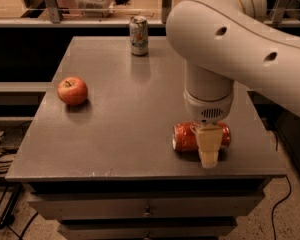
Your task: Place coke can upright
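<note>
While one arm reached down over the grey surface (130,114), the single camera view held two cans and one apple. The coke can (186,137) lay on its side near the front right edge, its long axis running left to right, roughly along that edge; which end carried the top could not be told. The gripper (208,146) sat over the can's middle, crossing it, and whether it was clamped or loose could not be told. A pale can (138,35) stood upright at the back edge. The red apple (72,90) rested at the left.
</note>
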You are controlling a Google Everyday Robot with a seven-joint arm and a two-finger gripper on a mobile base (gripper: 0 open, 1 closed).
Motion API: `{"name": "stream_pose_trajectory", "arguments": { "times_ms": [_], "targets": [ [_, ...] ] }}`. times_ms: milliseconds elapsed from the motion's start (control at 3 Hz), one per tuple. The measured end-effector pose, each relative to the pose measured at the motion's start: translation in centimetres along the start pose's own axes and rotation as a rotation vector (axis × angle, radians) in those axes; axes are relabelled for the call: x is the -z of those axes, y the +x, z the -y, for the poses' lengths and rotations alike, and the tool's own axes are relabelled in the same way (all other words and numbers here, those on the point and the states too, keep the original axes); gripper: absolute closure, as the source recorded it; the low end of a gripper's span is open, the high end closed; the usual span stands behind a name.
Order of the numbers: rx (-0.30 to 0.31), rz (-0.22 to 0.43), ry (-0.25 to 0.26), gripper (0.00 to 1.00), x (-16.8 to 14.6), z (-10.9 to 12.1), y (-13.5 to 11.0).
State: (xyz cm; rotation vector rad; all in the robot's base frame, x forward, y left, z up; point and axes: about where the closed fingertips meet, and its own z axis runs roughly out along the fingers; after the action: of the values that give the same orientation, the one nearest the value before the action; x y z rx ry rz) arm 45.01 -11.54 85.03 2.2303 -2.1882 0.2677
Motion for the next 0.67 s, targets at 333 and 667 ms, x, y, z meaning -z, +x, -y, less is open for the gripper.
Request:
{"name": "stream_pose_trajectory", "arguments": {
  "times_ms": [333, 667],
  "targets": [
    [0.01, -0.016, -0.017, 0.41, -0.92, -0.46, -0.47],
    [0.006, -0.011, -0.02, 0.64, -0.81, -0.53, -0.58]
  ]
}}
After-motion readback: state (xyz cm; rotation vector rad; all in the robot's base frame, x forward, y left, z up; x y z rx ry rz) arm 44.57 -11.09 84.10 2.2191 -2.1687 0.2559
